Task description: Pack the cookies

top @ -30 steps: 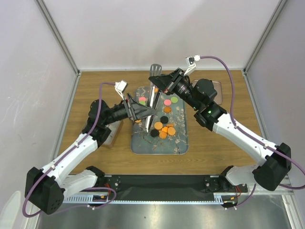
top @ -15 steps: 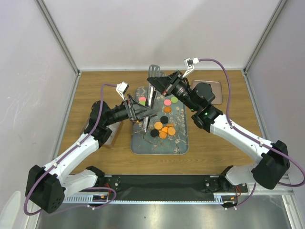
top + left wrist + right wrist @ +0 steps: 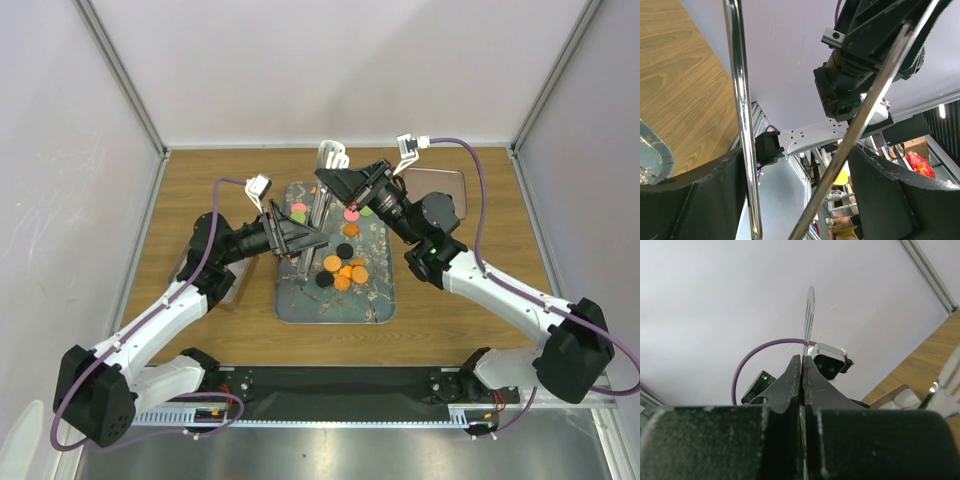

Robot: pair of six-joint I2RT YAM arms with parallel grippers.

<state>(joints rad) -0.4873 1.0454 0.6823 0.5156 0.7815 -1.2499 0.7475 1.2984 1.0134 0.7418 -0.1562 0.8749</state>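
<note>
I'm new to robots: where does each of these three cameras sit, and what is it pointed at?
Top camera: fixed overhead, looking down at the tray and cookies; both arms show.
Left wrist: on the left arm, looking between its own fingers at the right arm.
Right wrist: on the right arm, looking along its shut fingers toward the wall.
Shared: all three show the metal utensil.

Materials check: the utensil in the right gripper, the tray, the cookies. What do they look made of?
Utensil: polished metal, probably steel; mirror-like glints along its bars.
Tray: glossy grey with printed floral pattern; plastic or enamelled metal, unclear.
Cookies: flat, matte, solid-coloured discs; likely foam or plastic props.
</note>
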